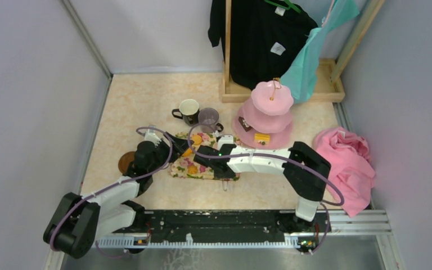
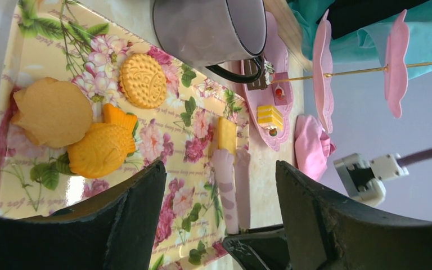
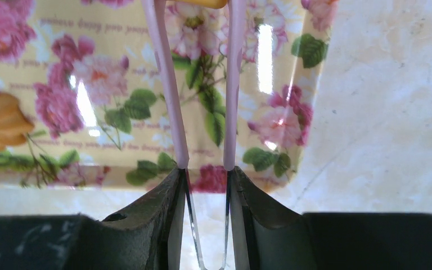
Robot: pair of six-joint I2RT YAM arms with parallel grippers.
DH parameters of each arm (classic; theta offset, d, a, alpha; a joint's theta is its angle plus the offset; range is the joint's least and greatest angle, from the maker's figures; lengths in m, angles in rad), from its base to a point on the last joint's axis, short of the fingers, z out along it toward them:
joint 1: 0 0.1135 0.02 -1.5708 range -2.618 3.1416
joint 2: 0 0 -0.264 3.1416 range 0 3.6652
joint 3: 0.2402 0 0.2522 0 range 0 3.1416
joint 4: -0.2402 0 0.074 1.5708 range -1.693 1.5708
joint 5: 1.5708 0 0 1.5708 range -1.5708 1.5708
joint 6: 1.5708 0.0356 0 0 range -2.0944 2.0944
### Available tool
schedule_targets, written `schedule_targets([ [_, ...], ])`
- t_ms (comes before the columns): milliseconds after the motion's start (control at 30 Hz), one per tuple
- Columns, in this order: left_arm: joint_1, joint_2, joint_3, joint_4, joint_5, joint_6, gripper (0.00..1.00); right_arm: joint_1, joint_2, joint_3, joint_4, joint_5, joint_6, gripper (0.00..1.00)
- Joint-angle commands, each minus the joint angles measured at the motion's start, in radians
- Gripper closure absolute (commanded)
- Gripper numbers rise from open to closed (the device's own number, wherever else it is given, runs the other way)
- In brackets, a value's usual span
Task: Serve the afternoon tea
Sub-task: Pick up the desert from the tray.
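Observation:
Pink cat-paw tongs (image 3: 166,84) sit between the jaws of my right gripper (image 3: 205,180), which is shut on them. The tong tips (image 2: 228,169) pinch a small yellow snack (image 2: 226,134) over the flower-patterned tray (image 2: 191,185). My left gripper (image 2: 219,214) hangs open over the tray's left side, holding nothing. An orange fish-shaped snack (image 2: 101,147), a round biscuit (image 2: 142,80) and a pale biscuit (image 2: 53,112) lie on the tray. The pink three-tier stand (image 1: 267,112) carries a yellow cake (image 1: 261,138) on its lowest tier. The black mug (image 1: 188,111) and smoky mug (image 1: 208,119) stand behind the tray. One brown coaster (image 1: 126,162) lies to the left.
A wooden rack (image 1: 326,84) with black and teal garments stands at the back right. A crumpled pink cloth (image 1: 346,160) lies at the right edge. Grey walls close in both sides.

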Motion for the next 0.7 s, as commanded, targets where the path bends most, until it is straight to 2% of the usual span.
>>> schedule_targets([
  [0, 0.005, -0.015, 0.009, 0.005, 0.006, 0.011, 0.23, 0.029, -0.104, -0.037, -0.053, 0.061, -0.085, 1.00],
  [300, 0.004, 0.009, 0.022, -0.002, 0.006, 0.019, 0.23, 0.052, -0.269, -0.143, -0.045, 0.086, -0.136, 1.00],
  [667, 0.005, 0.015, 0.031, -0.020, -0.002, 0.029, 0.23, 0.117, -0.434, -0.135, -0.160, 0.162, -0.112, 1.00],
])
